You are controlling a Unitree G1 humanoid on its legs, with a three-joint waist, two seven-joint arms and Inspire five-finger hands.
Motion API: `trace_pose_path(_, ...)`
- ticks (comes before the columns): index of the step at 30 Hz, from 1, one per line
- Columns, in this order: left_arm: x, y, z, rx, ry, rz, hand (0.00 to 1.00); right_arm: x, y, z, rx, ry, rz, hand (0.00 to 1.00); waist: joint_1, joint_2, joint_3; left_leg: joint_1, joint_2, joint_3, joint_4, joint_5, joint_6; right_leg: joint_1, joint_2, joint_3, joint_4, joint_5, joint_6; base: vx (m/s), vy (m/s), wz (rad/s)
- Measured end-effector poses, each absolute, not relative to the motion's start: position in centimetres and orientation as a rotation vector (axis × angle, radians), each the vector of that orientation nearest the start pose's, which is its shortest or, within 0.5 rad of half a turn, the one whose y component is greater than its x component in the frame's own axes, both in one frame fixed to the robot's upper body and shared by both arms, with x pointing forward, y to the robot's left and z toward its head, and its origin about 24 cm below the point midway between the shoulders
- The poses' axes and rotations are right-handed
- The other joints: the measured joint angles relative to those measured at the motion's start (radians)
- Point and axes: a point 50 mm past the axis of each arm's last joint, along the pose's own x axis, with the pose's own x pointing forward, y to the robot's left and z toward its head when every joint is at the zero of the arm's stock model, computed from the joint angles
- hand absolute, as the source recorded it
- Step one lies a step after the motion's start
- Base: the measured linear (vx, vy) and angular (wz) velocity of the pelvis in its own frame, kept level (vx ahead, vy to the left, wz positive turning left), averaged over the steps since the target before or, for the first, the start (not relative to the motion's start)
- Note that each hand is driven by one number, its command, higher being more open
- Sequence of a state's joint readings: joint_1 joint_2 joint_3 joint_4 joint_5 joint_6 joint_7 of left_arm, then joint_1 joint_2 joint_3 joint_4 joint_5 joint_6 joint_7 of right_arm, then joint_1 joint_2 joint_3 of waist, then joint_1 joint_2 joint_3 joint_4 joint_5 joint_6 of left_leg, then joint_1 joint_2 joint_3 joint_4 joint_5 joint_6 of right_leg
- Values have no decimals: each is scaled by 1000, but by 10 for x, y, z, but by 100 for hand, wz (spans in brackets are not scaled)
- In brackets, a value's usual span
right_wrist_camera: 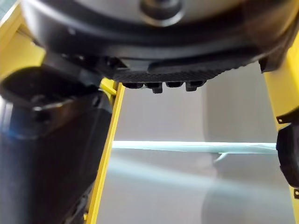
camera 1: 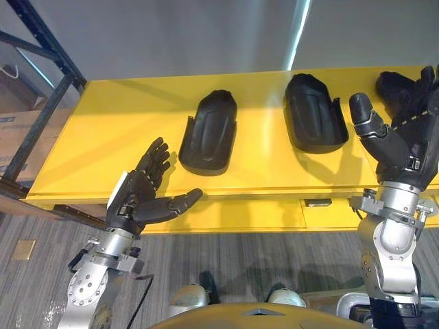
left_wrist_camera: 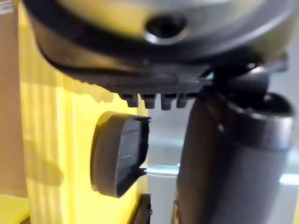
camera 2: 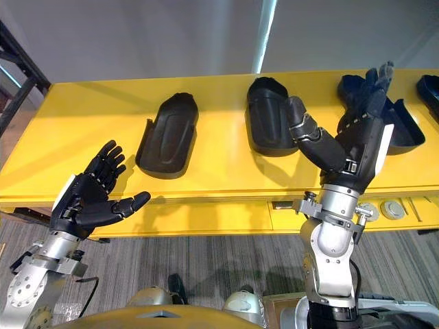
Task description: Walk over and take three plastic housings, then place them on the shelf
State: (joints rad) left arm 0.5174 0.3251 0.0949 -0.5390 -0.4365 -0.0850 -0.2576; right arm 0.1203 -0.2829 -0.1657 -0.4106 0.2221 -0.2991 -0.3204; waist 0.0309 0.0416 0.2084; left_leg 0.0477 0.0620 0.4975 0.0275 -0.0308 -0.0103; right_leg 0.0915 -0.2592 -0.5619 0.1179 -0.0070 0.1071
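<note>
Left housing, middle housing and right housing lie in a row on the yellow shelf. Left robot hand and right robot hand are raised at the shelf's front edge, fingers spread wide, both empty.

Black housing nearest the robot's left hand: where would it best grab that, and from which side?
Probably the wide near end, pinched across its side walls. The leftmost housing lies flat on the yellow surface, long axis pointing away from the robot, so the open left hand can come from the front edge.
</note>
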Motion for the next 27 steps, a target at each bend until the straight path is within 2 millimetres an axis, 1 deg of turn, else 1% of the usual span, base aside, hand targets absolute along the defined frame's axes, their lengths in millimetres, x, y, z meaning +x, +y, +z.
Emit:
trace_pose_path(4,150,202,108,-147,-258,-258,100,204,-227,149,8,-622,-360,100,-3,0,-4,-1,0,0,-3,3,2,1,0,-6,-1,1,0,-11,7,1)
trace_pose_path(7,149,202,124,-285,-392,-308,100,204,-225,146,14,-610,-355,100,-6,-1,-16,-1,-2,0,-15,16,-1,-1,3,-9,-7,1,0,0,0,0)
trace_pose_path(8,149,201,130,-333,-440,-342,100,204,-224,144,15,-603,-351,100,-5,-1,-23,-1,-2,-1,-17,22,3,0,4,-9,-9,1,0,0,0,0)
trace_pose_path(10,149,199,137,-377,-493,-397,100,204,-222,143,22,-597,-346,100,-5,-1,-29,1,-4,-1,-25,29,2,0,6,-9,-14,1,0,0,0,0)
trace_pose_path(12,149,198,140,-360,-500,-443,100,204,-220,141,32,-592,-349,100,-5,-1,-29,8,-8,-1,-40,40,1,0,7,-9,-16,1,0,0,0,0)
trace_pose_path(15,149,192,130,-371,-383,-524,100,205,-219,139,30,-584,-342,100,-8,0,-31,13,-12,1,-58,44,0,-1,7,-7,-18,1,0,0,0,0)
trace_pose_path(16,148,191,125,-378,-334,-539,100,205,-220,139,29,-582,-341,100,-10,0,-31,15,-14,2,-66,45,-1,-3,7,-7,-18,1,0,0,0,0)
trace_pose_path(17,149,192,115,-387,-254,-553,100,205,-220,138,31,-579,-337,100,-10,0,-31,15,-15,2,-70,43,-4,-4,7,-7,-19,1,0,0,0,0)
trace_pose_path(19,147,195,104,-393,-173,-547,100,205,-220,138,31,-577,-332,100,-10,0,-31,15,-16,3,-72,42,-5,-5,7,-7,-20,1,1,0,0,0)
trace_pose_path(20,144,199,94,-395,-106,-531,100,205,-222,139,34,-577,-328,100,-10,1,-31,15,-17,4,-74,43,-4,-5,8,-7,-24,2,2,0,0,0)
trace_pose_path(22,138,203,85,-398,-47,-511,100,205,-223,139,28,-575,-322,100,-8,0,-31,14,-18,5,-75,48,2,-5,9,-7,-30,3,4,0,0,0)
trace_pose_path(27,130,207,78,-394,41,-517,100,207,-226,137,23,-562,-321,100,-1,2,-32,13,-18,0,-74,54,1,-4,11,-12,-34,3,4,30,-15,3)
